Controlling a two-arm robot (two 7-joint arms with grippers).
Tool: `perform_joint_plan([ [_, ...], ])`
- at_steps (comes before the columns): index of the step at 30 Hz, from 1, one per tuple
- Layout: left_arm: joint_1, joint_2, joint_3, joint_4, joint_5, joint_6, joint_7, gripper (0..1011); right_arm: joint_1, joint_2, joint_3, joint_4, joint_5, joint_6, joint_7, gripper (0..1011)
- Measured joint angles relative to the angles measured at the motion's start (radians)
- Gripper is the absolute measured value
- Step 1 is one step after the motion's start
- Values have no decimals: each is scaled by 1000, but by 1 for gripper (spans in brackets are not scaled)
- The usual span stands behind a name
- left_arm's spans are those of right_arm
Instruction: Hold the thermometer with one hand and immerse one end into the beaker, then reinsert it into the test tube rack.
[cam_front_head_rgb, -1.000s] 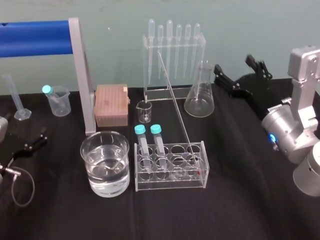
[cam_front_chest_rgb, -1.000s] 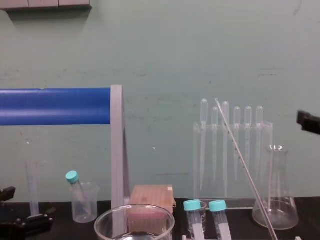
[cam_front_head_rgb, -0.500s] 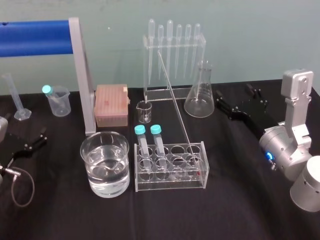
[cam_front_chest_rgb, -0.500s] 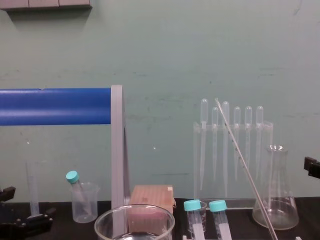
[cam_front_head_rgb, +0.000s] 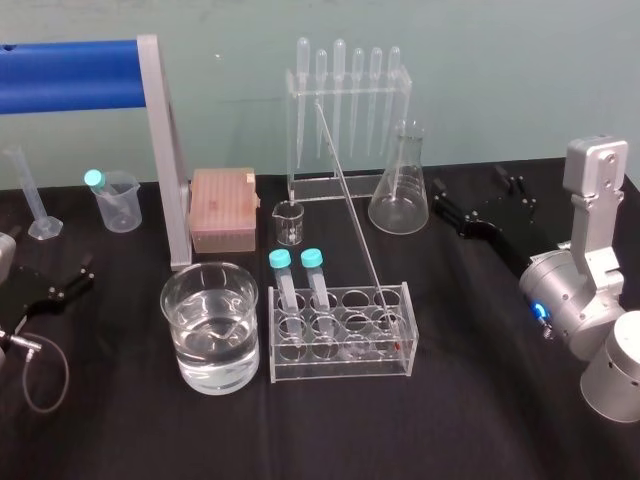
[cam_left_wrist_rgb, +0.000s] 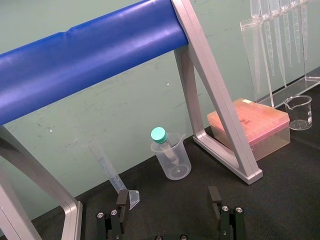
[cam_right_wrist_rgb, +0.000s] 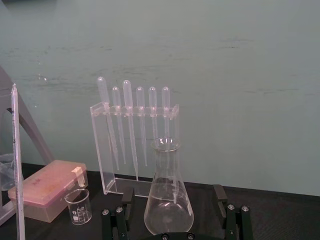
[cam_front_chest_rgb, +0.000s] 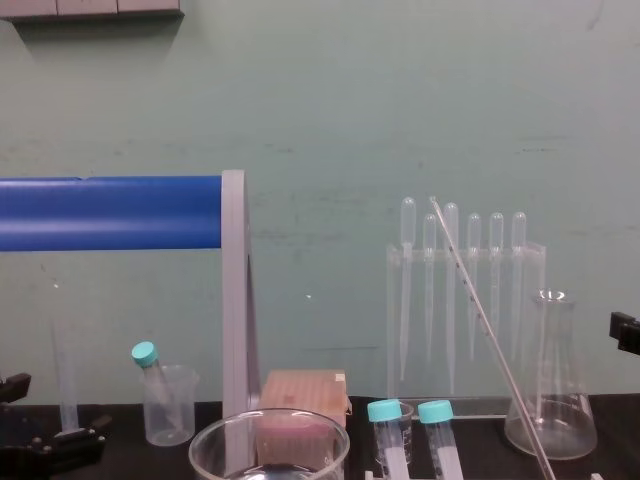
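Scuffed pale green wall (cam_front_head_rgb: 500, 60); black table (cam_front_head_rgb: 480, 400) beneath it.

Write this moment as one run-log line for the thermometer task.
thermometer: leaning in test tube rack, ungrasped | beaker: holds liquid | right pincer: open, empty, near conical flask | left pincer: open, parked at left

The beaker (cam_front_head_rgb: 176, 300) left of the rack (cam_front_head_rgb: 340, 372) is thick, glossy clear glass holding clear liquid. The rack is clear acrylic with bright edges, and the thermometer (cam_front_head_rgb: 351, 200) leaning in it is thin, smooth glass. Two tubes in the rack have teal plastic caps (cam_front_head_rgb: 280, 258). Behind it, the flask (cam_front_head_rgb: 399, 200) is shiny glass and the box (cam_front_head_rgb: 222, 210) is pinkish translucent plastic. The cloth (cam_front_head_rgb: 480, 410) under the rack is matt black. The arm (cam_front_head_rgb: 565, 300) to its right is satin silver metal.
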Motion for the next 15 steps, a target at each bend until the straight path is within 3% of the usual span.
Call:
perform_joint_plan([
  [15,0,0,0,0,0,0,0,1008,-1,1,0,-2,-1,0,-3,1003],
])
